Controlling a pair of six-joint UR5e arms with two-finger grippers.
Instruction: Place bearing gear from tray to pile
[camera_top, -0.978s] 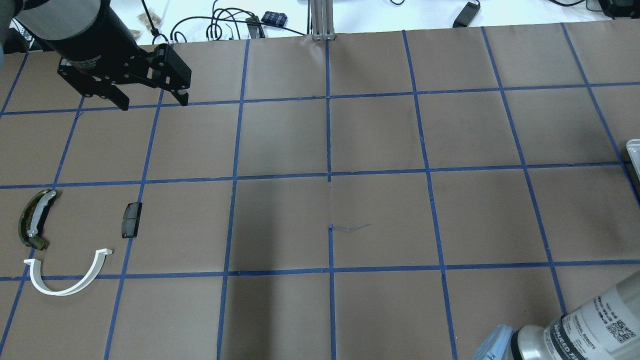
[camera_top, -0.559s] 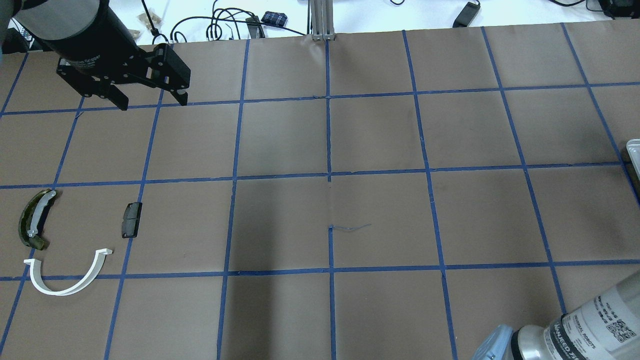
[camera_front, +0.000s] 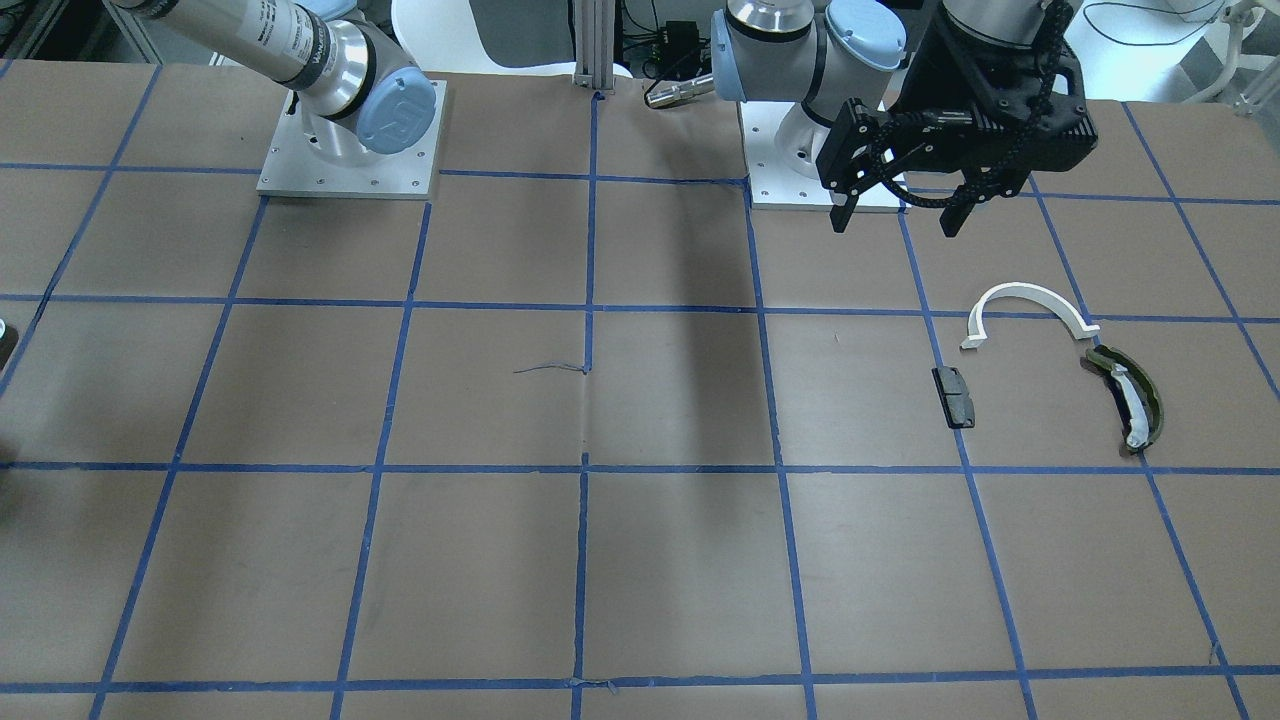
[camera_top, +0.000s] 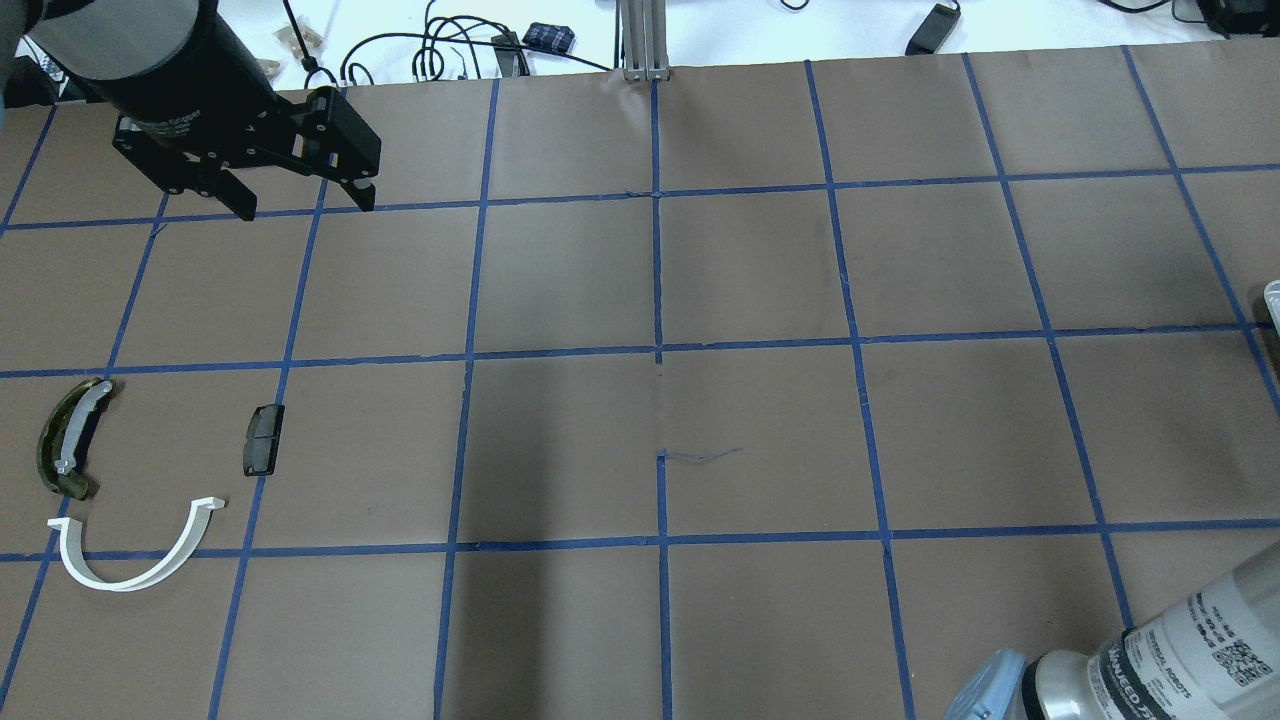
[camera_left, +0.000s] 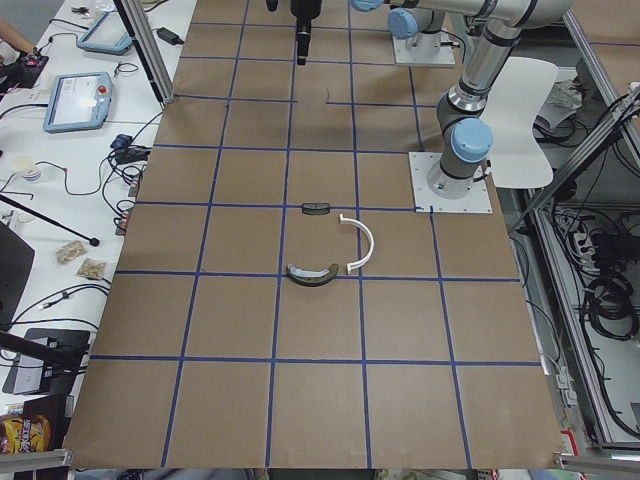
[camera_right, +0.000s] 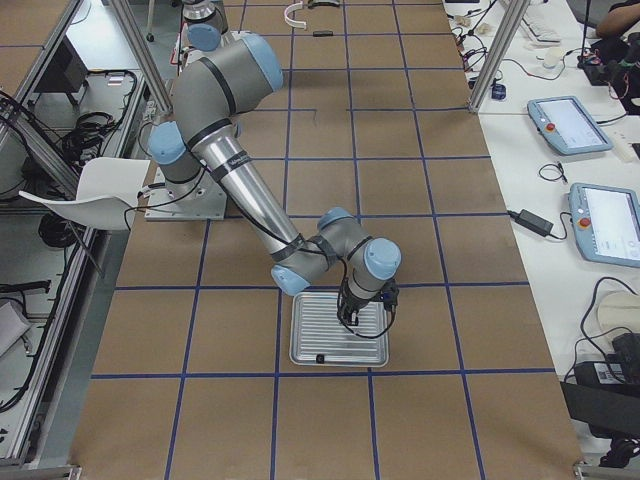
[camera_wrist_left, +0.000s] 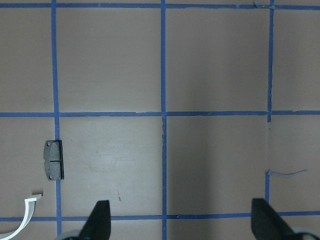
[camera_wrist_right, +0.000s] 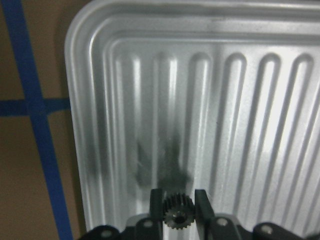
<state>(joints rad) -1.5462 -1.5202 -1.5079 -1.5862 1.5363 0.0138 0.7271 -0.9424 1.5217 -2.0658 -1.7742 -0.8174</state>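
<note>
My right gripper (camera_wrist_right: 178, 196) is shut on a small dark toothed bearing gear (camera_wrist_right: 178, 215) and holds it just over the ribbed floor of the white tray (camera_wrist_right: 215, 90), near its left rim. The exterior right view shows this gripper (camera_right: 348, 318) over the tray (camera_right: 312, 340). The pile lies far off on the left: a white arc (camera_top: 135, 555), a dark flat block (camera_top: 263, 440) and an olive curved piece (camera_top: 68, 438). My left gripper (camera_top: 305, 207) is open and empty, beyond the pile; its fingers (camera_wrist_left: 100, 222) show in the left wrist view.
A small dark part (camera_right: 320, 357) lies in the tray's near corner. Only the tray's edge (camera_top: 1272, 295) shows at the overhead view's right border. The right arm's links (camera_right: 240, 190) stretch from its base to the tray. Brown paper with blue tape lines covers the table.
The left gripper has barely moved. At the right edge of the overhead view, the dark shape beside the tray's rim has slipped out of view.
</note>
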